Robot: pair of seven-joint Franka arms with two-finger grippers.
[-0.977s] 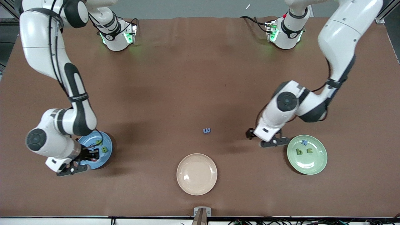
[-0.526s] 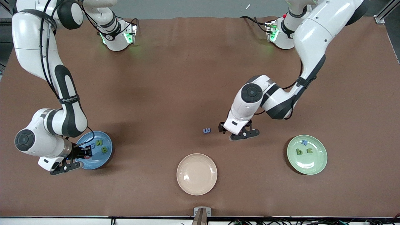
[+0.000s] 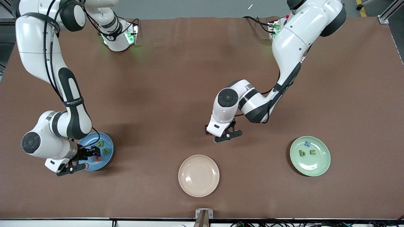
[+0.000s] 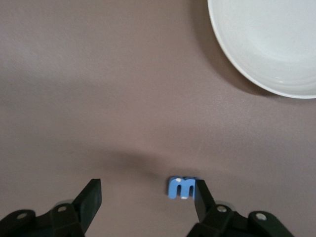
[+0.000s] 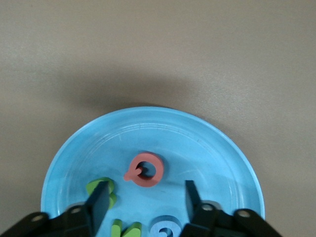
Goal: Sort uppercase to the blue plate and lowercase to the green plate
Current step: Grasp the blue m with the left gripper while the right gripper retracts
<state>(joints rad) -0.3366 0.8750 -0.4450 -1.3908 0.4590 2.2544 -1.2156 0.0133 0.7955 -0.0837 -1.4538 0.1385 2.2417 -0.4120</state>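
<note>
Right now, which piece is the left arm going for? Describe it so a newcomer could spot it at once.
Start at the cream plate at the table's middle edge nearest the front camera. Just farther from that camera, the left gripper hangs open over bare table, and the blue m lies by one fingertip. It is the only letter not on a plate.

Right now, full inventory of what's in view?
blue plate: one, sky blue, right arm's end of the table.
uppercase letters: four on the blue plate; red Q, blue G, two green.
green plate: one, mint, left arm's end.
lowercase letters: three on the green plate, two green, one blue cross.
blue m: one, on the table.
cream plate: one, nearest the front camera.
left pincer: open, over the m.
right pincer: open, over the blue plate.
</note>
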